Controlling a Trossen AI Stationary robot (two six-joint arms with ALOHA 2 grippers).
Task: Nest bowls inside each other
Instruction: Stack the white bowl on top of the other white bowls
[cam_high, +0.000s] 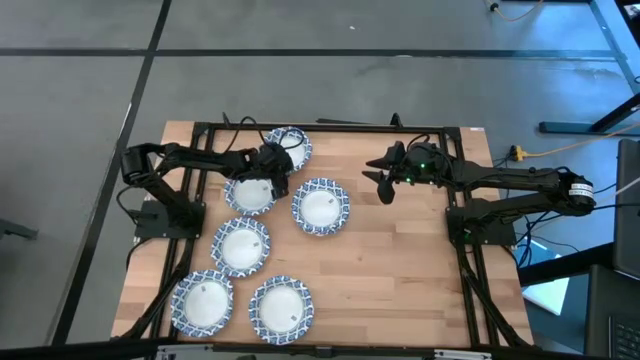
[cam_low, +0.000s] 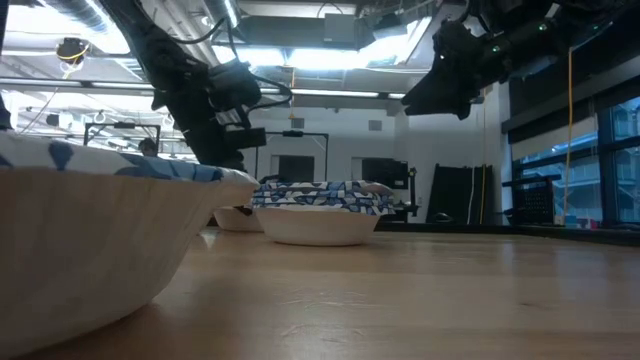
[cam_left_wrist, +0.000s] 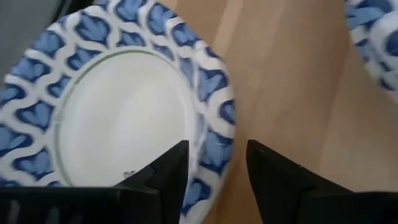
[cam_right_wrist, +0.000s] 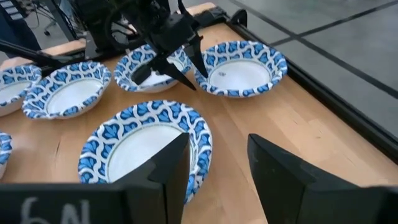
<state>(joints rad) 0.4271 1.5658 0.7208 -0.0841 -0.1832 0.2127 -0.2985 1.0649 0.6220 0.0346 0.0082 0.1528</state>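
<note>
Dark, wedge-shaped fingers of the left hand (cam_high: 272, 163) stand apart and hold nothing, poised at the far left of the worktop (cam_high: 400, 260) between a far bowl (cam_high: 291, 147) and a second bowl (cam_high: 250, 192), one finger over a scalloped blue-and-white rim. Round, shallow and smooth white inside, four more bowls lie apart across the pale wood grain: one (cam_high: 321, 206) toward the middle, one (cam_high: 240, 245) in front of it to the left, two (cam_high: 203, 302) (cam_high: 281, 309) at the near edge. Raised over bare boards at the far right, the right hand (cam_high: 384, 181) is open too.
</note>
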